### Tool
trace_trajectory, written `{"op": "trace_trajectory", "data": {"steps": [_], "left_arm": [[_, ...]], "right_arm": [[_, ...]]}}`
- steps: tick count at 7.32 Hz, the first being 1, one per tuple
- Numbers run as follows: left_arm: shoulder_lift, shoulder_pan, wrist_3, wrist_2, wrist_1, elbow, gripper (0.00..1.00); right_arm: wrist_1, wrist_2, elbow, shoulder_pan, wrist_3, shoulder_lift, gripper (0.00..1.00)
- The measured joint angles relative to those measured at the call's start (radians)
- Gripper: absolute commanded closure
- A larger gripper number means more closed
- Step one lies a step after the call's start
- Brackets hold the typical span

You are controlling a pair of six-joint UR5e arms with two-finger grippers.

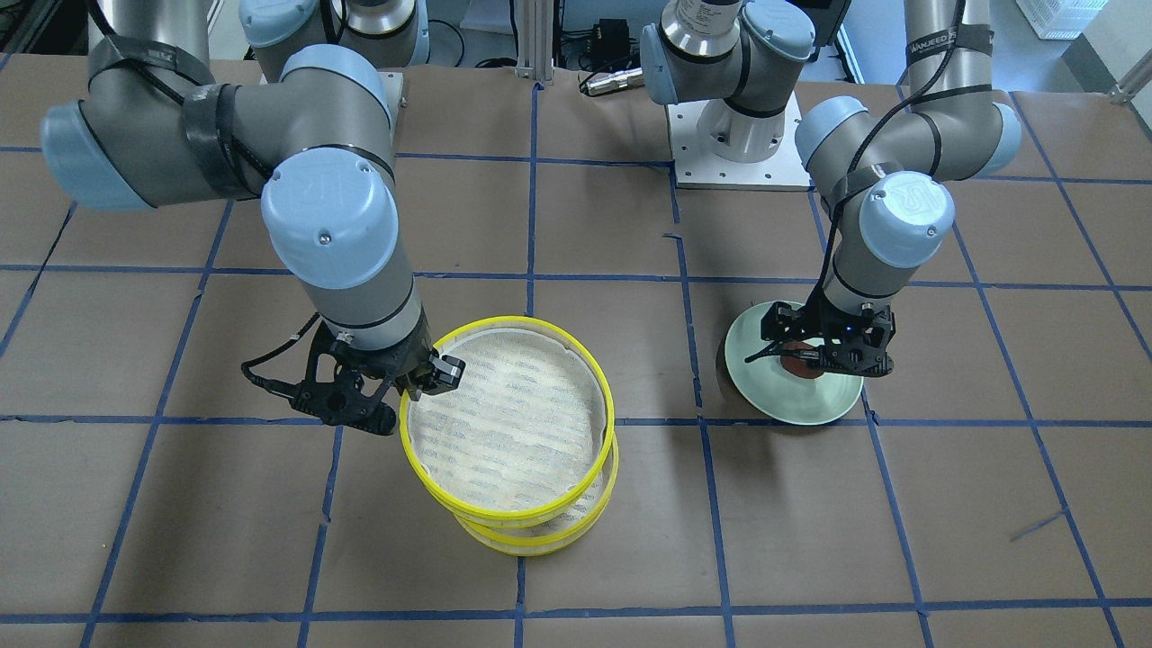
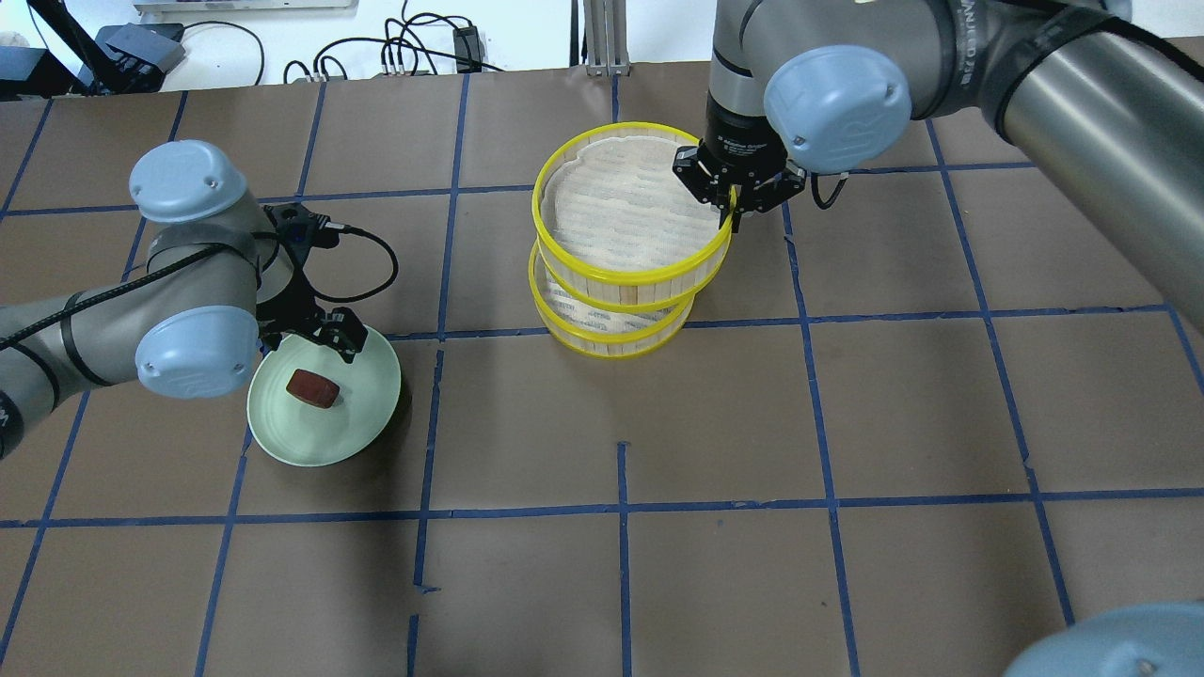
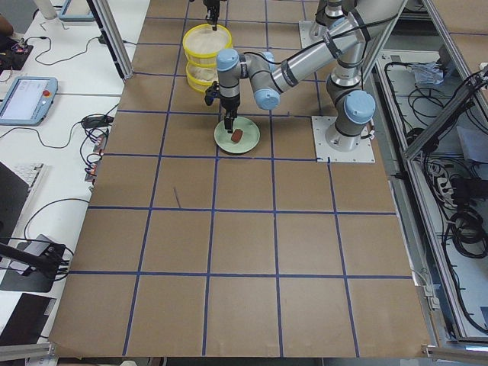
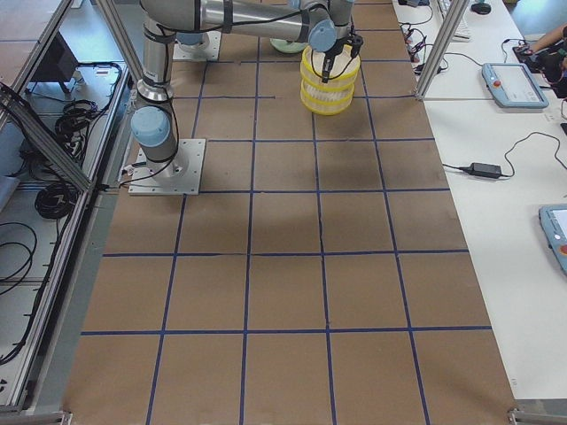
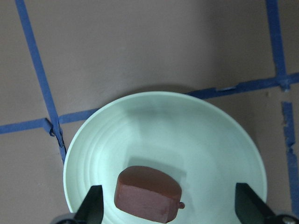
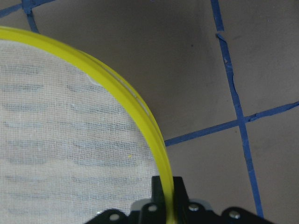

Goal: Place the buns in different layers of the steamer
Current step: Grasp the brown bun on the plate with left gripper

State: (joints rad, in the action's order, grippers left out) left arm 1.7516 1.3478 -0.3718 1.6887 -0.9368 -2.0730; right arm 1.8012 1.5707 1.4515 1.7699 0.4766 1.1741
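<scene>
My right gripper (image 2: 732, 209) is shut on the yellow rim of the upper steamer layer (image 2: 625, 212). It holds that layer over the lower layer (image 2: 611, 343), shifted a little to one side; its mesh bottom (image 1: 504, 418) is bare. The right wrist view shows the fingers (image 6: 167, 186) pinching the rim. My left gripper (image 2: 310, 343) is open above the pale green plate (image 2: 362, 376). It hovers over the reddish-brown bun (image 5: 148, 193) lying there without touching it. The white bun is not in view; the lower layer's inside is mostly covered.
The brown paper table has a grid of blue tape lines (image 2: 621, 508). The plate sits about one grid square to the left of the steamer stack in the overhead view. The arm bases (image 1: 738, 135) stand at the robot's edge of the table.
</scene>
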Motion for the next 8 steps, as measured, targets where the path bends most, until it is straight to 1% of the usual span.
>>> {"op": "trace_trajectory", "data": {"steps": [1, 3, 4, 5, 6, 8], "left_arm": [[0.007, -0.015, -0.002, -0.001, 0.000, -0.014, 0.03], [0.024, -0.028, -0.002, -0.010, 0.001, -0.022, 0.38], [0.033, -0.029, -0.002, -0.014, 0.001, -0.022, 0.50], [0.044, -0.030, -0.002, -0.016, 0.002, -0.023, 0.81], [0.052, -0.031, -0.003, -0.016, 0.002, -0.022, 0.99], [0.035, -0.027, -0.006, -0.012, 0.009, -0.010, 1.00]], "right_arm": [[0.032, -0.001, 0.001, 0.007, 0.011, -0.026, 0.96], [0.055, -0.001, 0.008, 0.026, 0.030, -0.056, 0.96], [0.058, 0.001, 0.017, 0.031, 0.030, -0.061, 0.96], [0.060, 0.002, 0.026, 0.033, 0.023, -0.063, 0.96], [0.061, 0.003, 0.032, 0.033, 0.014, -0.064, 0.96], [0.075, 0.003, 0.033, 0.033, 0.008, -0.065, 0.96]]}}
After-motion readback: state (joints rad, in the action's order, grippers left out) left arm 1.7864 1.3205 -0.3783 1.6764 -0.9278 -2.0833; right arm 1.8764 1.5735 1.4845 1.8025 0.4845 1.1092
